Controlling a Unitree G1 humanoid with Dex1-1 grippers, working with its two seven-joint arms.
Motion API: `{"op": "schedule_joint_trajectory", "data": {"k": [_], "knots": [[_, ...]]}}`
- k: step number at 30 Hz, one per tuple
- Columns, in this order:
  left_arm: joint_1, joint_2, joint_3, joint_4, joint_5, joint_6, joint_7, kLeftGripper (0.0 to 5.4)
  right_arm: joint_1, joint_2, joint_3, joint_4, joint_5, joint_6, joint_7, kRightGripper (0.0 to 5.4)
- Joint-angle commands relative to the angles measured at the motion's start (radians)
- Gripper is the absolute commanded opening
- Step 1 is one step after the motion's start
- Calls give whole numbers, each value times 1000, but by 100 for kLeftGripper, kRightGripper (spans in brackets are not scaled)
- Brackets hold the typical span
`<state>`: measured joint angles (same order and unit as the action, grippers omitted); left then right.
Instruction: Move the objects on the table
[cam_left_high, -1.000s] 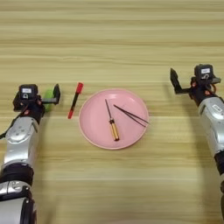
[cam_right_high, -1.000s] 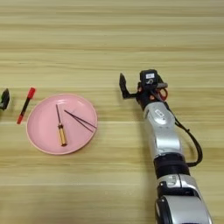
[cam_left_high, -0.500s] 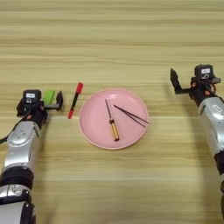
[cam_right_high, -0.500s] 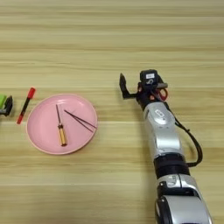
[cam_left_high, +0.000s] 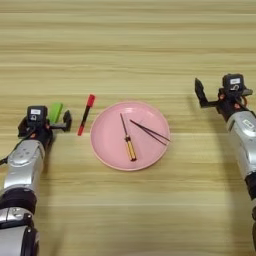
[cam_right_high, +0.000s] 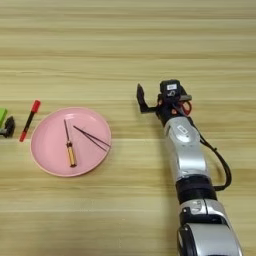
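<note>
On the table (cam_left_high: 130, 45), a flat green block (cam_left_high: 55, 112) lies at the left, with a slim red marker (cam_left_high: 85, 115) just right of it. My left gripper (cam_left_high: 50, 122) sits open at the block's near end, and one black finger (cam_left_high: 66, 120) stands between the block and the marker. I cannot tell whether it touches the block. Black tweezers (cam_left_high: 150, 131) and a small screwdriver with an orange handle (cam_left_high: 127, 143) lie in a pink plate (cam_left_high: 107, 145) at the centre. Far to the right, my right gripper (cam_right_high: 162, 102) is held open and holds nothing.
The plate lies right of the marker, roughly midway between my two arms. Both forearms are held above the wood near the side edges. Bare plank surface stretches across the far half of the table.
My left gripper has moved down to the table, and the green block, already in view a second ago, still shows beside its finger. The right arm, marker and plate have not moved.
</note>
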<state>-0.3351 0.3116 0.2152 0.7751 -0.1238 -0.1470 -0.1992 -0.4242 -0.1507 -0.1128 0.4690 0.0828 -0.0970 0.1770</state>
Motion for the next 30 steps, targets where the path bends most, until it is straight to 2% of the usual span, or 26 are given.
{"op": "schedule_joint_trajectory", "data": {"k": [1, 9, 30], "knots": [[7, 6, -7, 20, 14, 28, 7, 540, -20, 1, -5, 5, 6, 3, -8, 540], [2, 6, -12, 31, 16, 37, 9, 540, -24, 2, -6, 9, 6, 3, -10, 540], [-1, 5, -7, 43, 9, 26, 3, 333, -27, -1, -9, 16, 8, 0, -15, 540]]}}
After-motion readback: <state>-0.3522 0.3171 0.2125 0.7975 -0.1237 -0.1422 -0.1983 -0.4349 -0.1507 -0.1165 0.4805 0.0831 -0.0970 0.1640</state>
